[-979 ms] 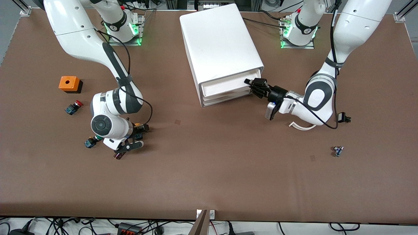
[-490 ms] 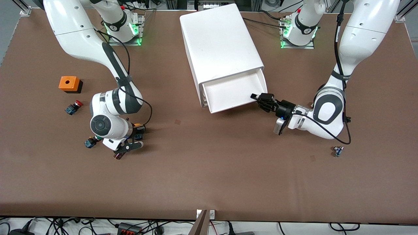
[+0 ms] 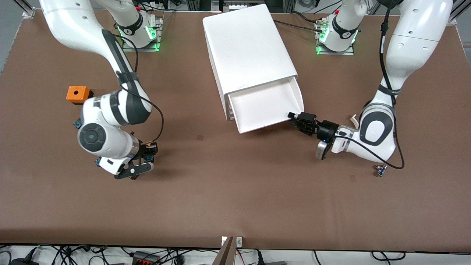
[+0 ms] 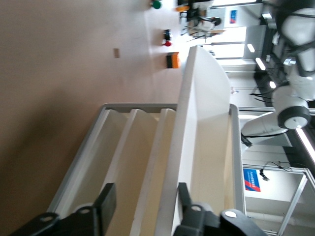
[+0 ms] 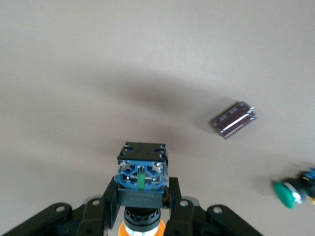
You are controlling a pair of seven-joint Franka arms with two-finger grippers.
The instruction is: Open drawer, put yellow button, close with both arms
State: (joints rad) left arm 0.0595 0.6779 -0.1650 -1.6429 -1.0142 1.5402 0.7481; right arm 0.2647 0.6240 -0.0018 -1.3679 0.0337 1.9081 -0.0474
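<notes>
We are seeing the white cabinet's top plastic drawer (image 3: 263,106) pulled open, left end effector (image 3: 294,117) released at its front; right end effector (image 3: 145,156), away from the cabinet, is grasping the small yellow-capped push button (image 5: 141,184), not yet delivered.

The drawer (image 3: 264,106) stands pulled out with its tray open from above. At its 4 o'clock corner the left gripper (image 3: 298,119) crowds the front lip, fingers (image 4: 106,206) parted astride it. Bare desk (image 3: 235,191) stretches wide at the drawer's 6 o'clock.
</notes>
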